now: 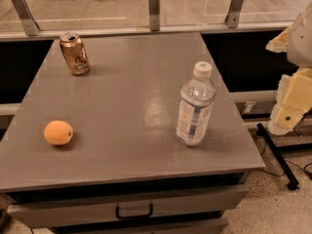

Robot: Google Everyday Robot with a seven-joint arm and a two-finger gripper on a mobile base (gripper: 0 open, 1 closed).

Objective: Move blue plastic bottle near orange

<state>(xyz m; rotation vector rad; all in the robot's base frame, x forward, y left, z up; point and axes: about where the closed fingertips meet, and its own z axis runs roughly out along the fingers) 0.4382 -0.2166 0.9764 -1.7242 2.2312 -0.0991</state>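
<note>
The blue plastic bottle (195,105) stands upright on the right part of the grey table (136,96), clear and bluish with a white cap and a white-and-blue label. The orange (58,132) lies near the table's front left, about a table's half-width left of the bottle. My gripper (287,113) shows as cream-coloured arm parts at the right edge of the view, beyond the table's right side and apart from the bottle. It holds nothing that I can see.
A dented gold can (74,53) stands at the table's back left. A glass railing with metal posts (154,9) runs behind the table. A drawer with a black handle (133,211) is below the front edge. A black rod (277,155) lies on the floor at right.
</note>
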